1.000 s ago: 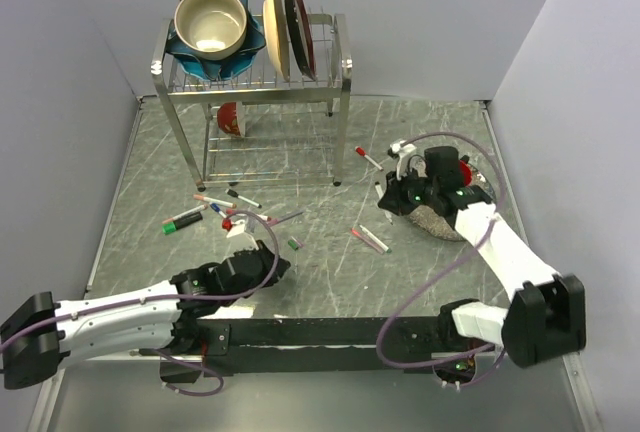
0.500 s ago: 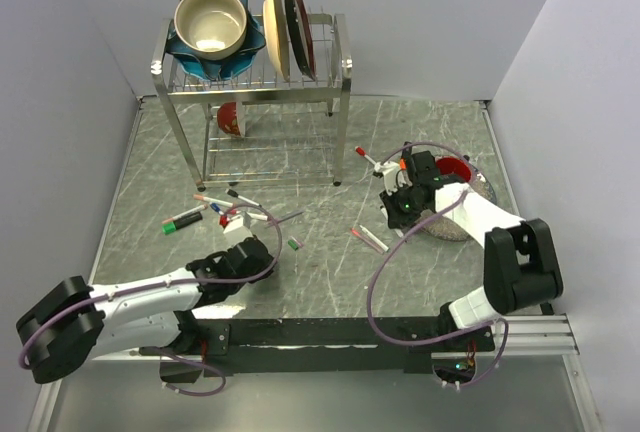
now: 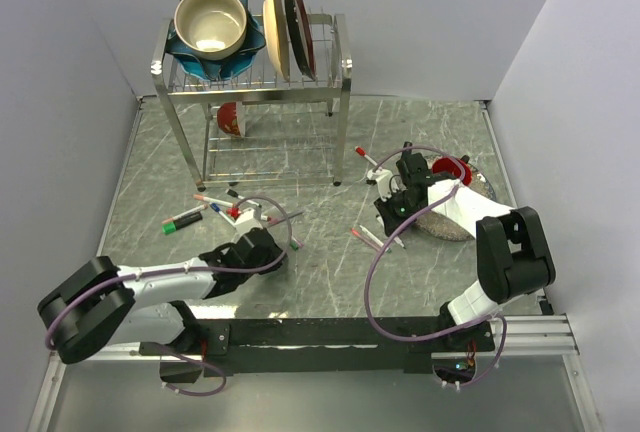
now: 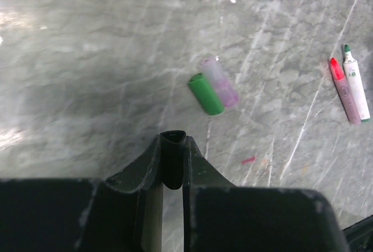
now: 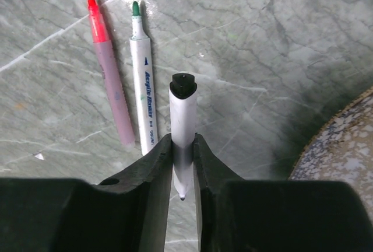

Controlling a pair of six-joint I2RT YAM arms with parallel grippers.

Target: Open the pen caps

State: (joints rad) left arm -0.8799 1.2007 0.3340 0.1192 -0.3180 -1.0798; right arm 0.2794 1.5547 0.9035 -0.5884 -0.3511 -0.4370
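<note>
My left gripper (image 4: 173, 141) is shut on a small black pen cap (image 4: 173, 158) and hangs low over the table, just short of a green cap (image 4: 206, 93) and a pale pink cap (image 4: 220, 81) lying side by side. My right gripper (image 5: 182, 141) is shut on a white pen (image 5: 183, 112) with a black end, held above an uncapped pink pen (image 5: 109, 71) and an uncapped white pen with a green tip (image 5: 141, 77). In the top view the left gripper (image 3: 268, 248) is left of centre and the right gripper (image 3: 392, 214) right of centre.
A metal dish rack (image 3: 340, 82) with bowls and plates stands at the back. A speckled bowl (image 3: 455, 222) sits right of my right gripper. Several pens (image 3: 185, 218) lie scattered at the left. A red-capped pen (image 3: 366, 158) lies near the rack's leg.
My left gripper has moved down towards the green cap. My right gripper has moved down and nearer, from beside the bowl to above the two uncapped pens.
</note>
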